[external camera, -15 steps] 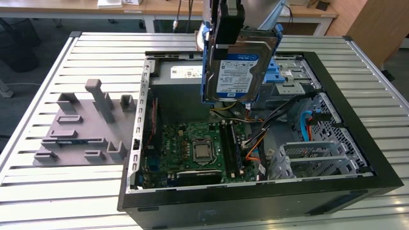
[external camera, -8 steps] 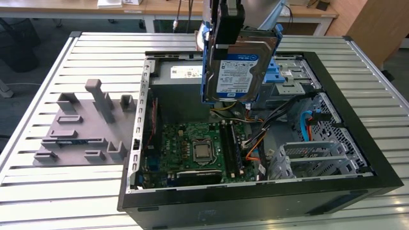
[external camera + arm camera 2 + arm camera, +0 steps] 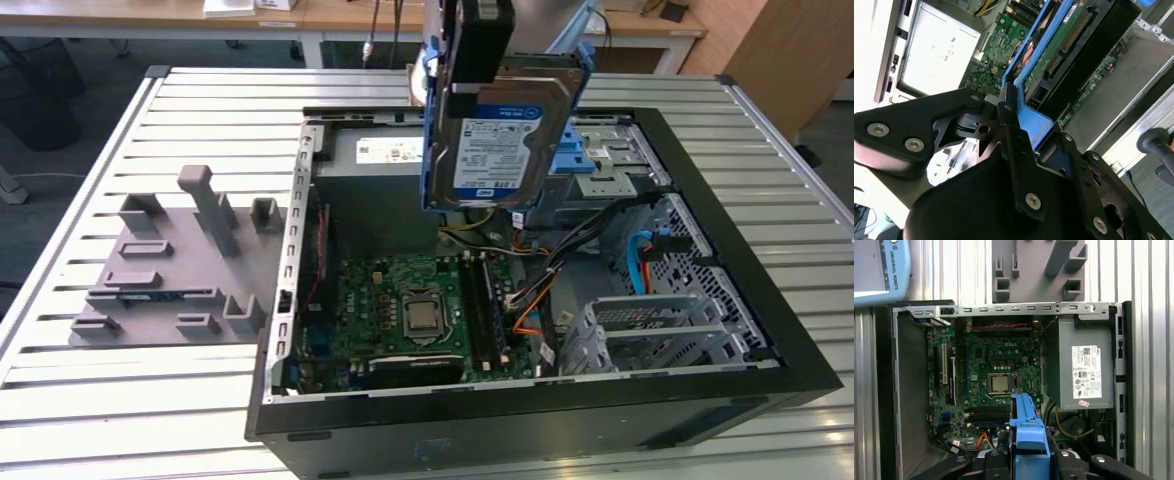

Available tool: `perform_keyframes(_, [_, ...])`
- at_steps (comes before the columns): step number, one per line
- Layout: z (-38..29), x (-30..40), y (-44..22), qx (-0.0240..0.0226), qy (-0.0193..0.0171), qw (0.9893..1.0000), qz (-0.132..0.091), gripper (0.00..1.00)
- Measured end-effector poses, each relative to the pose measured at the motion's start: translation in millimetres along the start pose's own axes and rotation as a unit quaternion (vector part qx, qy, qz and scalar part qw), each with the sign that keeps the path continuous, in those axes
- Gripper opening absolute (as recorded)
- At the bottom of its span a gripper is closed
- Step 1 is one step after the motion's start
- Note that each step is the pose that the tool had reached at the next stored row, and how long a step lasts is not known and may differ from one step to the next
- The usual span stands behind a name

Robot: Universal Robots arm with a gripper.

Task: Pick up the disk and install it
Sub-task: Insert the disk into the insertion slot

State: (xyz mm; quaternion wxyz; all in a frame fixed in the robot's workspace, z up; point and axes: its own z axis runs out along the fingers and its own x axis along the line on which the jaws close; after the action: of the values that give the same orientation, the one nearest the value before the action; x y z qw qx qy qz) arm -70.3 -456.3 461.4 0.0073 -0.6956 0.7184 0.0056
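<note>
Since the disk [image 3: 497, 140] hangs clear of every surface, I judge the pick-up done and the install in hand, with the drive not yet seated anywhere. It is carried on edge, nearly upright, with its white-and-blue label facing the exterior camera and its blue side rails [image 3: 430, 130] running down both long edges. In the second wrist view its green circuit-board underside [image 3: 1074, 35] shows instead.

The gripper [image 3: 477, 80] is clamped on the disk's upper end, and the drive hangs straight below it. In the second wrist view one black finger [image 3: 1006, 107] presses on the blue rail and the other stands on the rail's far side.

Below it lies the open computer case [image 3: 747, 300]. The disk hangs over the far middle of it. The power supply [image 3: 380, 150] is on the exterior view's left of the disk, and a bay with blue plastic parts [image 3: 587, 150] is just on the exterior view's right. The motherboard [image 3: 400, 310] lies nearer, and a bare metal drive cage [image 3: 654, 330] fills the near right corner. Loose cables [image 3: 534, 290] run between the two.

As a judgement, seating it calls for lining the rails up squarely with a bay's guides and keeping clear of those cables. I cannot tell which bay is meant.

A grey fixture block [image 3: 174, 260] sits well apart on the slatted table [image 3: 160, 400], on the exterior view's left.
</note>
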Motion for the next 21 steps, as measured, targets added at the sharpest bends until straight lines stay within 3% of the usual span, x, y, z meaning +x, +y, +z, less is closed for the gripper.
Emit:
perform_keyframes(3, [0.0,2.0,-0.1,0.0058,-0.0001,1.0000,0.000,0.36])
perform_keyframes(7, [0.4,7.3,-0.3,0.0060,-0.0002,1.0000,-0.001,0.36])
perform_keyframes(18, [0.9,40.3,-1.4,0.0060,0.0008,1.0000,-0.001,0.36])
perform_keyframes(21, [1.3,44.1,-5.8,0.0061,0.0009,1.0000,-0.001,0.36])
